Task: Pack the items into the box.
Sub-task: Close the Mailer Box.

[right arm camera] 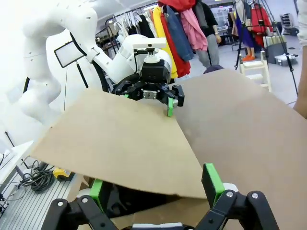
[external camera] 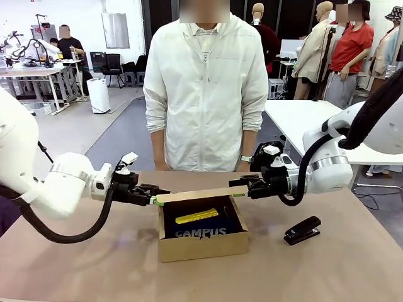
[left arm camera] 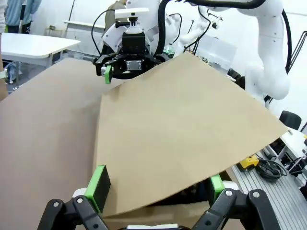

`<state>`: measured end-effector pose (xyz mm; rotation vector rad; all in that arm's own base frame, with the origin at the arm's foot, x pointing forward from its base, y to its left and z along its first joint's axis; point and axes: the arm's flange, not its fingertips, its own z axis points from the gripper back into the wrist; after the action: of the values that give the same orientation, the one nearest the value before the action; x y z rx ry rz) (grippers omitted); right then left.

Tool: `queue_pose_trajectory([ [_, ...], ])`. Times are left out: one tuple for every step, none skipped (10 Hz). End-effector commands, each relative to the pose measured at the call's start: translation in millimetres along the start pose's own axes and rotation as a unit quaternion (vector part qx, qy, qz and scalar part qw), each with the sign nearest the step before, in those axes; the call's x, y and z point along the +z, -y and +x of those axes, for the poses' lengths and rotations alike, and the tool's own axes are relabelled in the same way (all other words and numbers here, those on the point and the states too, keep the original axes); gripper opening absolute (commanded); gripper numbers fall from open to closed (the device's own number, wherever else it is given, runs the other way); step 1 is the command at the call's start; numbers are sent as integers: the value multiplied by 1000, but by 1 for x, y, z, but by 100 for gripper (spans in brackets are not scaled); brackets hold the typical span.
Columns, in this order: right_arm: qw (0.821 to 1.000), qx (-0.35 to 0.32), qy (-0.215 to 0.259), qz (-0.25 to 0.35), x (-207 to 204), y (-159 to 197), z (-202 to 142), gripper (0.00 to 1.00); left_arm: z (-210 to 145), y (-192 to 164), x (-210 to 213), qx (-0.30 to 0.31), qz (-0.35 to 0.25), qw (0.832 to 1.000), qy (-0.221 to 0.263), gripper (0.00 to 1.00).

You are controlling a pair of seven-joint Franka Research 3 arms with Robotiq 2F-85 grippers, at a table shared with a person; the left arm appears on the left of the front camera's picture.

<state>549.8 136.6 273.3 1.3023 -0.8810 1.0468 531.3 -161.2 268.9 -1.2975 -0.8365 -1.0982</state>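
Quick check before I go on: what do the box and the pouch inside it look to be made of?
Box: plain brown cardboard, matte and unprinted; its thin flap lid bows a little. Pouch: probably woven fabric, navy and matte, with white printed lettering; its weave is too small to confirm. The yellow stick-like tool lying on it looks like smooth plastic, though that is a guess.

A robotics lab set up in a large open hall: a far-left workbench [external camera: 38, 70] carries equipment, white tables [external camera: 315, 119] stand at far right, and a rack of hanging clothes [right arm camera: 180, 33] lines the background.
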Motion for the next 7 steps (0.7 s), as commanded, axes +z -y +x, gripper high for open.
queue_pose_trajectory([
  [1000,10,-1,-23,25,-22,-12,100,-8,28,17,-23,12,1000,-3,100],
  [999,0,2,-49,42,-29,-19,100,-12,44,31,-24,20,999,-16,100],
  [997,-5,32,-69,57,-36,-23,100,-14,61,48,-34,39,999,7,100],
  [992,2,87,-95,64,-38,-19,100,-11,76,64,-65,69,992,88,100],
  [982,8,142,-125,61,-36,-7,100,-7,84,69,-93,108,976,165,100],
  [981,35,155,-114,47,-30,10,100,-2,85,63,-118,125,966,194,100],
  [984,49,144,-93,30,-22,23,100,3,82,50,-134,122,964,195,100],
])
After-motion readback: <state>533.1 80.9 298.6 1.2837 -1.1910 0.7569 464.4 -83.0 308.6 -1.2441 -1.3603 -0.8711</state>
